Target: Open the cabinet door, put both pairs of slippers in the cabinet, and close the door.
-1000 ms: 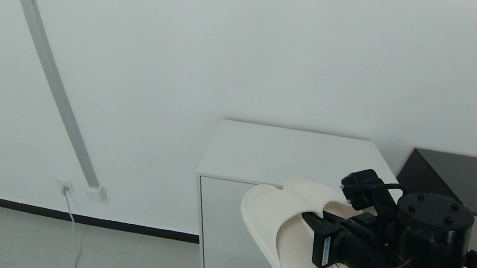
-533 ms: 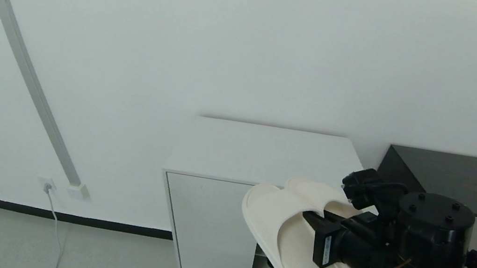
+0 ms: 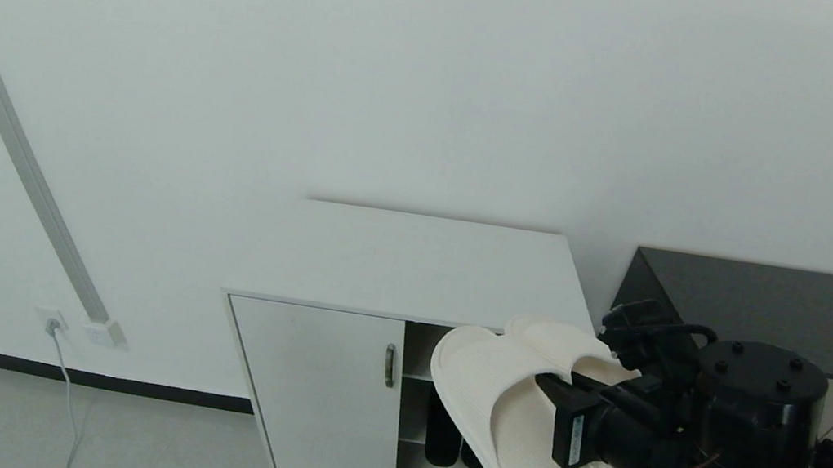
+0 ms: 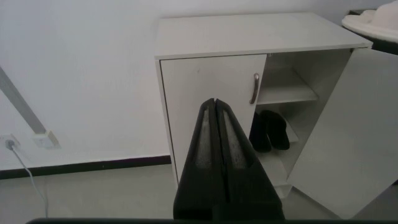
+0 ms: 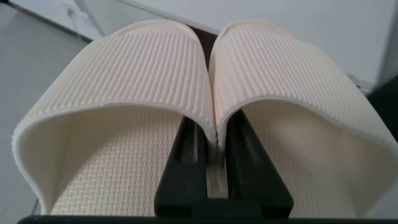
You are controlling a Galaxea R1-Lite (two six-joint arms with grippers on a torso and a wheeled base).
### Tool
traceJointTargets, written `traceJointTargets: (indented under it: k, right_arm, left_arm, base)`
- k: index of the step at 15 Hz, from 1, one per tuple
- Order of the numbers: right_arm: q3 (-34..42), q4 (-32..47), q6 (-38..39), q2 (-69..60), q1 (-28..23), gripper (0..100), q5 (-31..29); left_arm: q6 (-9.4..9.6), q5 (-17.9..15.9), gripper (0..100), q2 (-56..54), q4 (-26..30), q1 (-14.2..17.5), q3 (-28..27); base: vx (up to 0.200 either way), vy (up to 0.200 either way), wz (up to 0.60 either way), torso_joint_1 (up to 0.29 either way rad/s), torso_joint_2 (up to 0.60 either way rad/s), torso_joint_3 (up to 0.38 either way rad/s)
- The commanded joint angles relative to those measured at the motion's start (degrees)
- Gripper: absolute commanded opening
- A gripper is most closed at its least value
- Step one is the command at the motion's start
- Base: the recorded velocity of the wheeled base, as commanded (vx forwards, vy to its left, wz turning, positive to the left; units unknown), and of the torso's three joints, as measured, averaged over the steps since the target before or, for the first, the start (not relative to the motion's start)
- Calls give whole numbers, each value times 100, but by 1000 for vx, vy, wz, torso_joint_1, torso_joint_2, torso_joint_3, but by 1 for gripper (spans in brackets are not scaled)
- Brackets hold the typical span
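The right tool (image 5: 214,155) is clamped on the inner edges of a cream pair of slippers (image 3: 500,395), held before the cabinet (image 3: 420,267), whose right door (image 4: 348,124) stands open. The left tool (image 4: 214,118), pressed together and empty, faces the cabinet.

The head camera looked forward and slightly down at the white cabinet (image 3: 420,267) against the wall, from just above its top. The left wrist camera faced the same cabinet's front from some way off, along the left gripper (image 4: 214,102). The right wrist camera sat very close over the cream slippers (image 5: 149,81), which the head view also caught.
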Motion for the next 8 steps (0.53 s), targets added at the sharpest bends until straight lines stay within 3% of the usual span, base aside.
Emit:
traceJointTargets:
  k: [1, 8]
  right_arm:
    - [22, -2, -1, 20, 12, 0, 14]
    - [119, -64, 17, 117, 30, 0, 22]
  left_arm:
    - [-5, 0, 0, 7, 0, -5, 1]
    - [-14, 0, 0, 7, 0, -5, 1]
  base:
    - [0, 0, 0, 0, 0, 0]
    - [0, 0, 0, 0, 0, 0]
